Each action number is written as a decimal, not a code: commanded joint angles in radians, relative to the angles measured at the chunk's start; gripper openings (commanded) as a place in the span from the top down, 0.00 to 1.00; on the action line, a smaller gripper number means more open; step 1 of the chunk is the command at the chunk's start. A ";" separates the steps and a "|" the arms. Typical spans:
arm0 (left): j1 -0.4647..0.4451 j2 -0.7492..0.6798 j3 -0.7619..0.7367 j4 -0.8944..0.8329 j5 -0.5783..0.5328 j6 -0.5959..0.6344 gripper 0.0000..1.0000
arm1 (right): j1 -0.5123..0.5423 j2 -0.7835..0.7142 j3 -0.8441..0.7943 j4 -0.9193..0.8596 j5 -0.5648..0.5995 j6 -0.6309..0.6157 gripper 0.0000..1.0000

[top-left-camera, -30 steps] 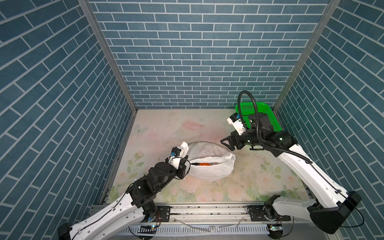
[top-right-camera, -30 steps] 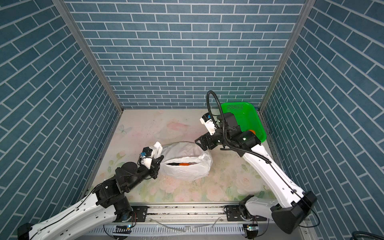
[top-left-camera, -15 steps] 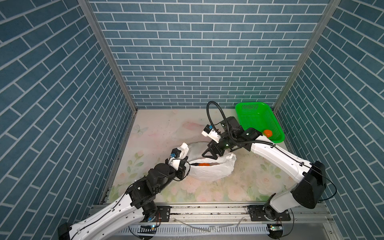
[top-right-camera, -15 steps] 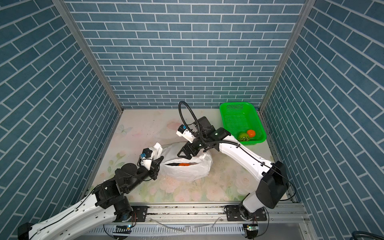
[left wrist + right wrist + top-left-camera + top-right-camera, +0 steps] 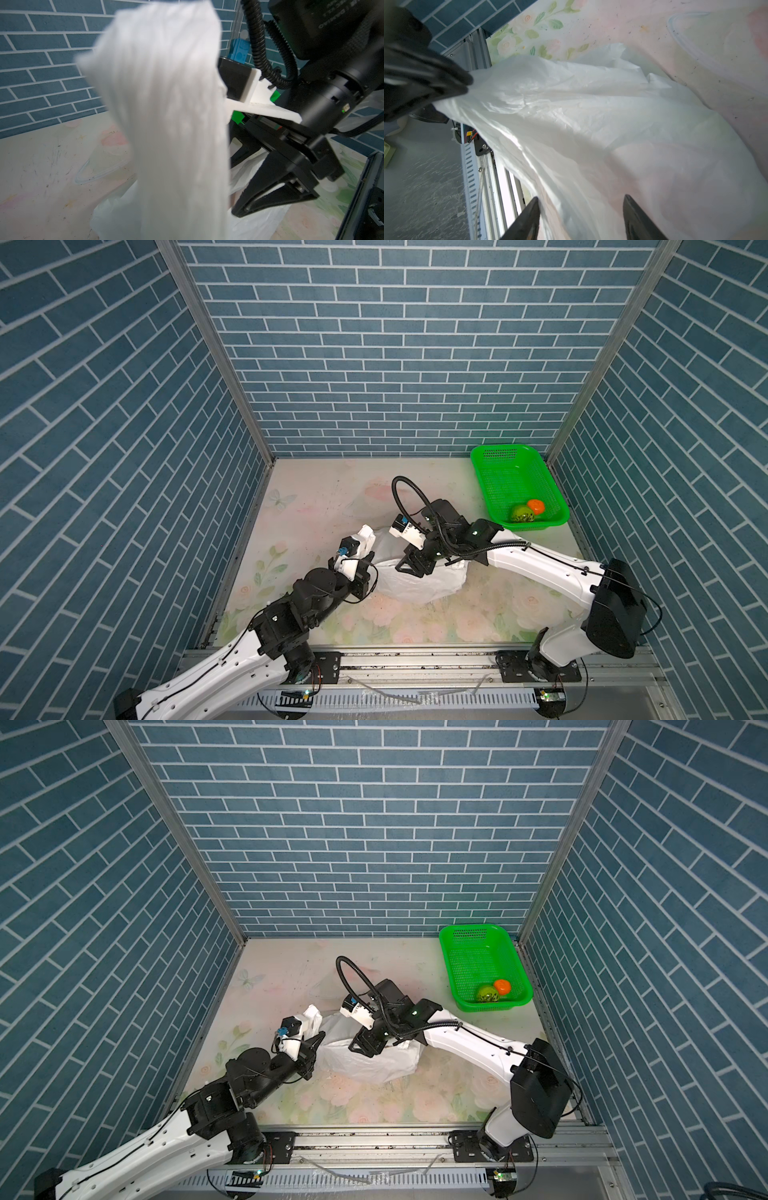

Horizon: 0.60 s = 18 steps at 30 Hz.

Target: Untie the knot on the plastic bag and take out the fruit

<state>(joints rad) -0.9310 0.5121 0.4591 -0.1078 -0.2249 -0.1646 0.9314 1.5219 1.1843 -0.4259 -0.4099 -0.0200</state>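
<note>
We see the plastic bag [image 5: 419, 587] lying crumpled on the flowered counter [image 5: 316, 497], near its front middle, between the two arms. The left tool [image 5: 369, 560] is clenched on the bag's left edge and holds a strip of film raised. The right tool [image 5: 411, 568] hangs over the top of the bag with its jaws apart; film lies beneath them, and we make out nothing grasped. In the far right corner, well apart from the bag, a green basket [image 5: 490, 456] holds a speckled green ball [image 5: 522, 513] and an orange piece [image 5: 536, 506].
</note>
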 commanded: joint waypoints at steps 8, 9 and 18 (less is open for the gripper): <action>-0.007 -0.012 -0.009 -0.028 0.004 0.010 1.00 | 0.000 -0.019 -0.032 0.064 -0.040 0.014 0.26; -0.007 -0.013 -0.011 -0.028 0.006 0.009 1.00 | -0.002 -0.020 -0.029 0.057 -0.036 0.012 0.26; -0.007 -0.024 -0.009 -0.029 0.000 0.010 1.00 | -0.006 0.008 -0.018 0.002 0.020 -0.011 0.36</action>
<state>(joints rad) -0.9329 0.5007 0.4591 -0.1223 -0.2234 -0.1642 0.9276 1.5219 1.1778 -0.3851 -0.4126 -0.0021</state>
